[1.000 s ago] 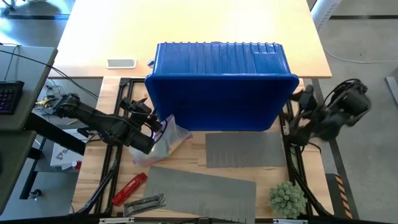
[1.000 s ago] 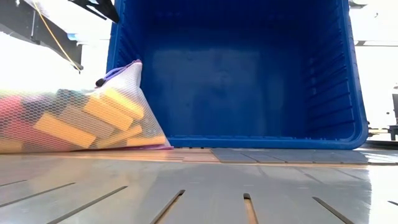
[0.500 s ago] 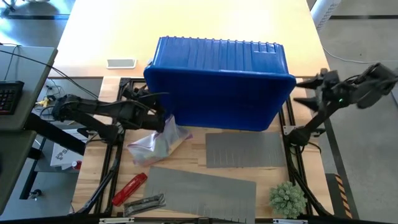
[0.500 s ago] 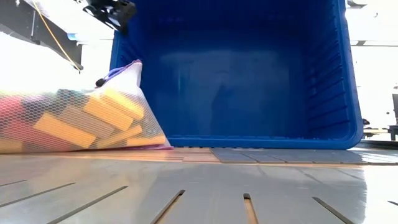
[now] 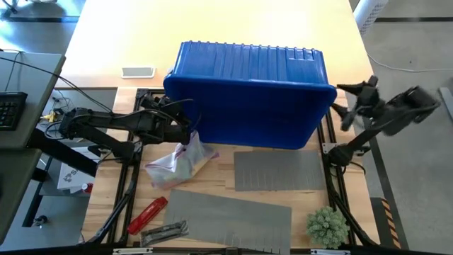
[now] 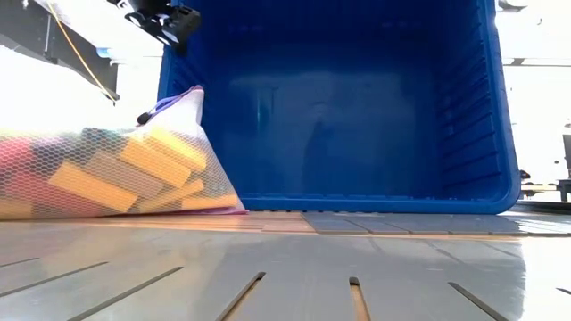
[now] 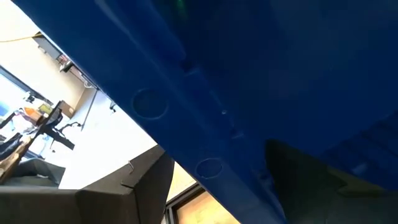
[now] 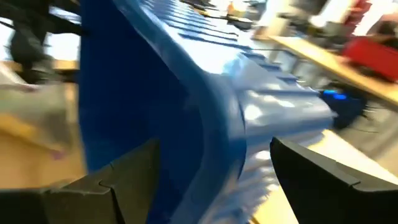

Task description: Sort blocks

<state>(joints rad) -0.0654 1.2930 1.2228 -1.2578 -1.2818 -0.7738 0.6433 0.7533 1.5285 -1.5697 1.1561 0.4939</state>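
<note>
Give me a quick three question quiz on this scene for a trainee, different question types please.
1. True or false: the blocks are loose on the table.
2. The blue bin is: A) upright, B) tipped on its side with its opening toward the mats, C) upside down.
3. Which end effector is at the bin's edge nearest the mesh bag?

Key: 1. False, they are inside the mesh bag. 2. B. 3. The left end effector; the right end effector is open by the opposite end.
</note>
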